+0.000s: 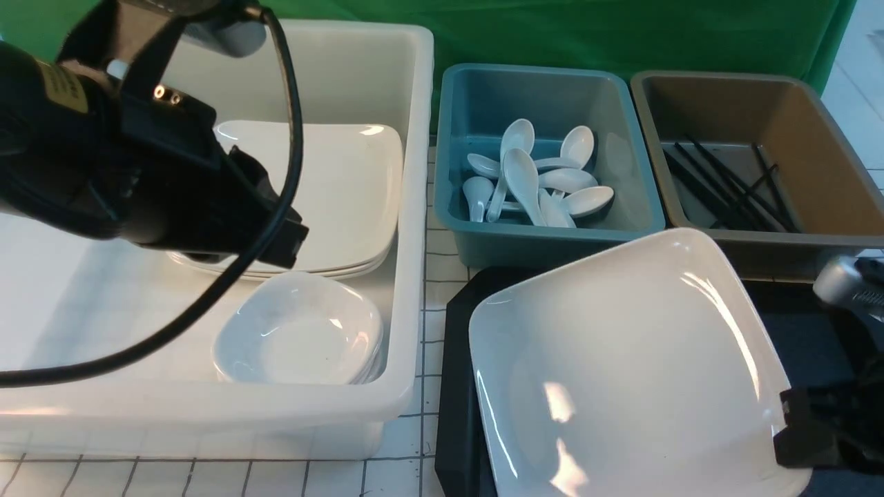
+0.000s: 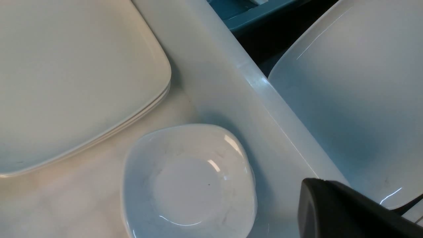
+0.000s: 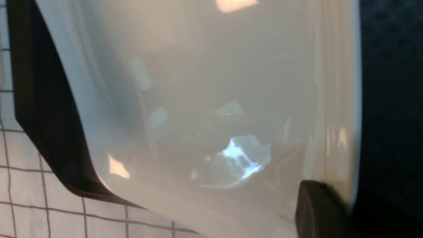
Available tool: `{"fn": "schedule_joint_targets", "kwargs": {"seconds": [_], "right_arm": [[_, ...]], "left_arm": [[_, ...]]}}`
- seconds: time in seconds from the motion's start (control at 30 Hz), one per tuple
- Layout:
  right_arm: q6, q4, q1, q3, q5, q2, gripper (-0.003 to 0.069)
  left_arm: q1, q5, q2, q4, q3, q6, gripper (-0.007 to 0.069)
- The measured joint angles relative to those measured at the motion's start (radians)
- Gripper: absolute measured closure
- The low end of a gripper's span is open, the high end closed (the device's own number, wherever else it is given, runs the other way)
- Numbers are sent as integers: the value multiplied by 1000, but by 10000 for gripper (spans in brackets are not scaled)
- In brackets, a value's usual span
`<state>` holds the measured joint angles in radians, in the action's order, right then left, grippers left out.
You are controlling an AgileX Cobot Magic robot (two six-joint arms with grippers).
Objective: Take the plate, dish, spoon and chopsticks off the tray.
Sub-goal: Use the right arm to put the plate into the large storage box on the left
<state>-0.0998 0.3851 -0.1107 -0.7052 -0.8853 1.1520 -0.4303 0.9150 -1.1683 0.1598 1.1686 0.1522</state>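
Note:
My right gripper (image 1: 791, 424) is shut on the right edge of the large white square plate (image 1: 621, 359) and holds it tilted above the black tray (image 1: 456, 386). In the right wrist view one dark finger (image 3: 317, 211) presses on the plate's rim (image 3: 333, 99), with the tray (image 3: 43, 115) beneath. My left gripper (image 1: 286, 245) hangs empty high above the white tub (image 1: 414, 207), over a stack of large white plates (image 1: 297, 331). The left wrist view shows the dishes (image 2: 188, 185) and one finger (image 2: 330, 205). No spoon or chopsticks show on the tray.
A stack of large plates (image 1: 331, 186) lies at the back of the tub. A blue bin (image 1: 456, 138) behind the tray holds several white spoons (image 1: 532, 179). A brown bin (image 1: 815, 138) at the right holds black chopsticks (image 1: 725, 186). A green cloth hangs behind.

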Motion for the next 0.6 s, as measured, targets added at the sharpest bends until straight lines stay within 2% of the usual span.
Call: {"fn": "schedule_joint_targets", "kwargs": {"seconds": [0.6], "right_arm": [[17, -90, -2, -258, -95, -14, 623]], "left_arm": [[0, -13, 0, -5, 0, 0, 625]]}}
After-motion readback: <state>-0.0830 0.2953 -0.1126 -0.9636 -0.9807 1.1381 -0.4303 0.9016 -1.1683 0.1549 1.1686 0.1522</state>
